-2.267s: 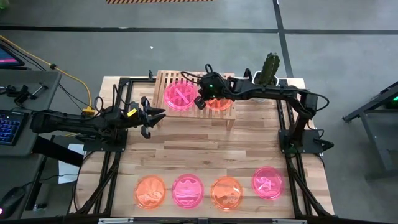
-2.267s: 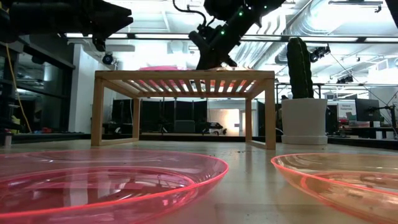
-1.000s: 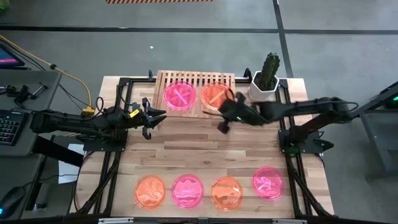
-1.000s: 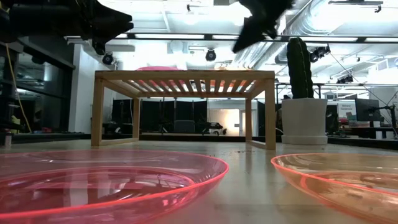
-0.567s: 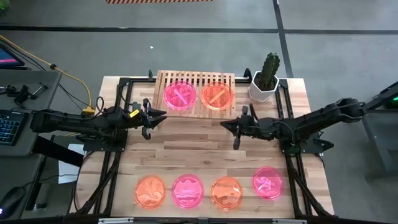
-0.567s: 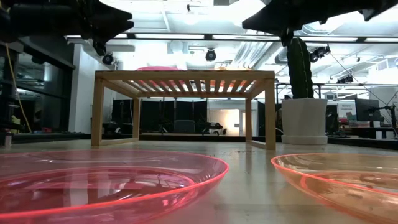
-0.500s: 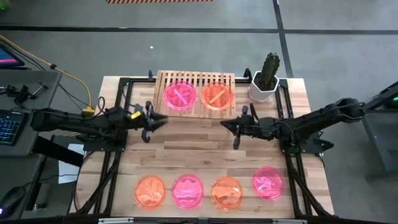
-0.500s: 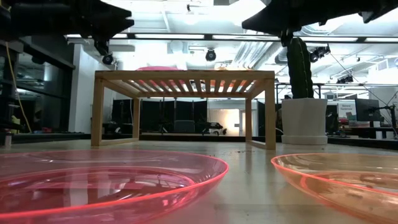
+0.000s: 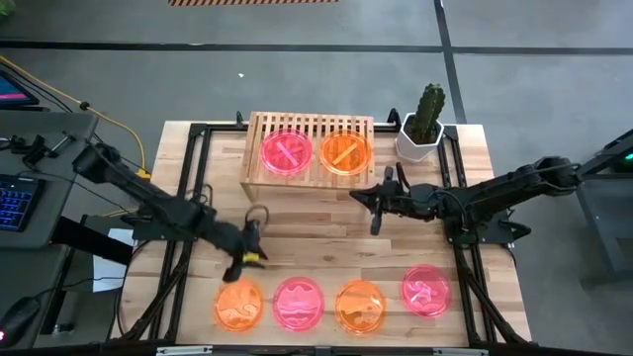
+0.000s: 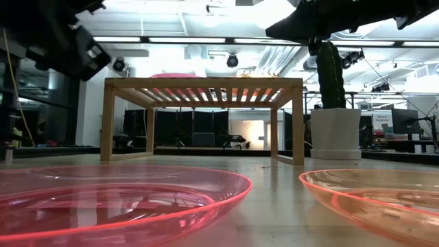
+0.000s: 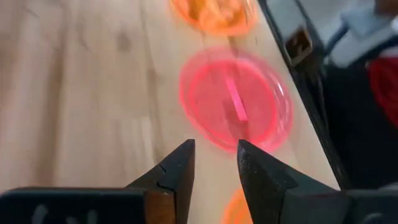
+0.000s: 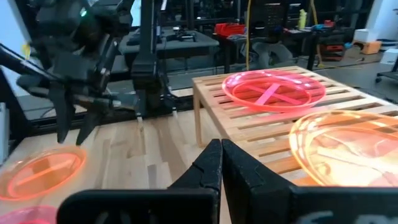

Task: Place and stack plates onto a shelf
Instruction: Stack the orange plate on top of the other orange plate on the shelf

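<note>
- Hovering over the front row of plates, the left gripper (image 9: 249, 240) is slightly parted, empty.
- Right gripper (image 9: 376, 203) is clenched, empty, before the shelf (image 9: 259, 170).
- Butcher-block tabletop (image 9: 326, 242); potted cactus (image 9: 422, 124) behind.

We are seeing pink plate (image 11: 235, 99) blurring in left wrist view; orange plates (image 11: 214, 12) getting cropped at edges.
</note>
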`<state>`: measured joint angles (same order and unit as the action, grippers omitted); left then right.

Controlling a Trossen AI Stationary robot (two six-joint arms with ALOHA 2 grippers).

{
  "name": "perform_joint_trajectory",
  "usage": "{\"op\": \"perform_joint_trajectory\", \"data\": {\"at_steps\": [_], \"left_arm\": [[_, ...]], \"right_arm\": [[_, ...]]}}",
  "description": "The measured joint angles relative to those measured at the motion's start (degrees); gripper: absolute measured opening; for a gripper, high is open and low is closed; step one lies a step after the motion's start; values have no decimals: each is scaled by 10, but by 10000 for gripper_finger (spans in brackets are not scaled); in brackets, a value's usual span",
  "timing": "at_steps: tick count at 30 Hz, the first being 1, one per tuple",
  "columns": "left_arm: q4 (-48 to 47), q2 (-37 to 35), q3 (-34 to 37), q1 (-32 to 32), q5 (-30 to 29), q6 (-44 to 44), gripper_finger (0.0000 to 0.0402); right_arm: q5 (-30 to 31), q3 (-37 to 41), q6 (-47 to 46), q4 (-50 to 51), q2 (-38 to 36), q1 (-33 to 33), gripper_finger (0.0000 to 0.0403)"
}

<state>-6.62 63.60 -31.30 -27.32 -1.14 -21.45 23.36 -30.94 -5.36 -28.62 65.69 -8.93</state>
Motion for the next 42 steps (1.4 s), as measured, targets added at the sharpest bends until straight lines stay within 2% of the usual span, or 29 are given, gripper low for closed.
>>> {"op": "perform_joint_trajectory", "data": {"at_steps": [7, 13, 31, 36, 42], "left_arm": [[-50, 96, -33, -61, -46, 11, 155], [-52, 158, -34, -80, -30, 17, 185], [-48, 239, -36, -102, 10, 26, 186], [-49, 235, -35, -102, 12, 33, 155], [-47, 236, -35, -102, 22, 40, 56]], "right_arm": [[-20, 0, -8, 1, 0, 0, 0], [-22, 0, -7, 3, 0, 0, 0], [-21, -1, -2, 24, 0, 1, 0], [-21, -1, -2, 27, 0, 1, 0], [-21, -1, -2, 27, 0, 1, 0]]}}
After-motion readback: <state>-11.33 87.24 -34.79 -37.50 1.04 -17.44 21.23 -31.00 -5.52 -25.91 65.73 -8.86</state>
